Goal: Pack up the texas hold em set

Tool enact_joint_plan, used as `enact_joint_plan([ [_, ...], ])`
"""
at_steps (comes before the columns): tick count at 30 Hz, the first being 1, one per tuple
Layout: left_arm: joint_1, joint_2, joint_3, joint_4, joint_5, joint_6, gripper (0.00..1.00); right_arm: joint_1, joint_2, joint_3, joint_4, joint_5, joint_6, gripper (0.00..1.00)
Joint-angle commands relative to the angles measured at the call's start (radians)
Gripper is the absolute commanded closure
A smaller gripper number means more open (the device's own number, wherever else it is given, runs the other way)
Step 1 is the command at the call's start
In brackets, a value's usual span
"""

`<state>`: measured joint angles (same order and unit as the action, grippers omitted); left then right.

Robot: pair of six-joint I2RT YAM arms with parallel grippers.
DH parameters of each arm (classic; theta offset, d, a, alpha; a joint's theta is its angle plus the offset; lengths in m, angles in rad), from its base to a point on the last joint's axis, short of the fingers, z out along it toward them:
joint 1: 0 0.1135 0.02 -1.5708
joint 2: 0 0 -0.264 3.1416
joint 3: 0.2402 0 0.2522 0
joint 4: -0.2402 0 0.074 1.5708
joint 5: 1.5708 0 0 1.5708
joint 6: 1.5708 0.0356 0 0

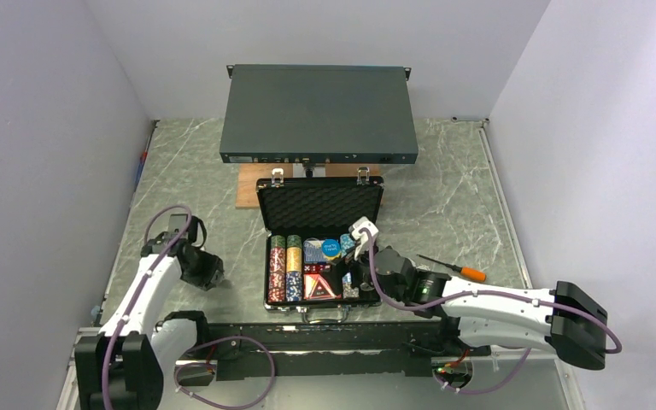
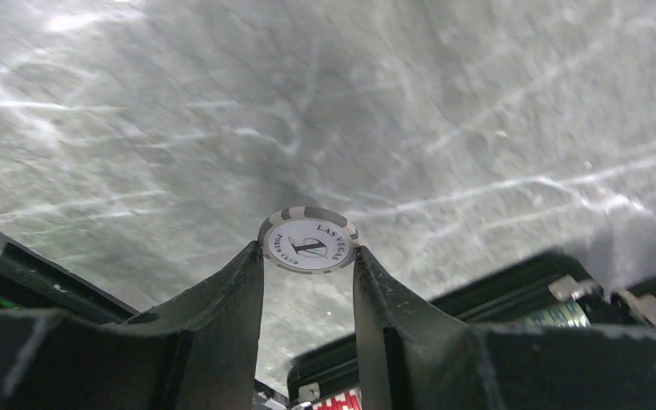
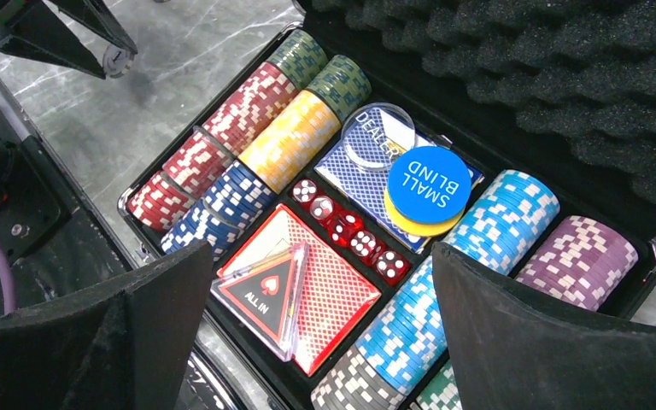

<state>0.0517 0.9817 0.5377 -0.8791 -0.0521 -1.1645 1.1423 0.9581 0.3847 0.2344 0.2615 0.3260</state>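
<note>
left gripper [image 2: 308, 254] pinching white chip [image 2: 309, 239] by its rim over table [image 1: 205, 171] beside briefcase [image 1: 319, 207], right gripper [image 3: 322, 256] spread wide above chip rows [image 3: 248, 120]

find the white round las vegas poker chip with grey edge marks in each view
left wrist: white poker chip at centre, between left gripper fingertips
right wrist: top left corner
top external: not visible, that gripper covers it
shared landmark: black foam-lined briefcase

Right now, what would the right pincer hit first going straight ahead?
Probably the red-backed card deck, with the clear triangular ALL IN marker on it, in the open black foam-lined case; depth is unclear. The right pincer is open.
</note>
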Motion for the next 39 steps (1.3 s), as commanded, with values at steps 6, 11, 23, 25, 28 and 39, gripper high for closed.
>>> enact_joint_plan([
  [6, -0.11, -0.098, 0.042, 0.059, 0.158, -0.043, 0.75, -0.013, 0.098, 0.083, 0.021, -0.044, 0.063, 0.0],
  [11, -0.179, -0.146, 0.043, 0.149, 0.242, -0.095, 0.76, -0.014, 0.162, 0.095, 0.095, -0.061, 0.111, 0.0],
  [23, -0.387, -0.094, 0.097, 0.334, 0.356, -0.227, 0.76, -0.01, 0.359, 0.165, 0.332, -0.074, 0.153, 0.0],
  [25, -0.424, -0.077, 0.099, 0.358, 0.359, -0.25, 0.77, -0.009, 0.373, 0.156, 0.385, -0.061, 0.163, 0.01],
  [28, -0.467, -0.05, 0.103, 0.395, 0.359, -0.28, 0.77, -0.009, 0.395, 0.144, 0.456, -0.046, 0.179, 0.03],
  [39, -0.586, 0.041, 0.111, 0.504, 0.356, -0.369, 0.78, -0.009, 0.458, 0.132, 0.551, -0.008, 0.243, 0.34],
])
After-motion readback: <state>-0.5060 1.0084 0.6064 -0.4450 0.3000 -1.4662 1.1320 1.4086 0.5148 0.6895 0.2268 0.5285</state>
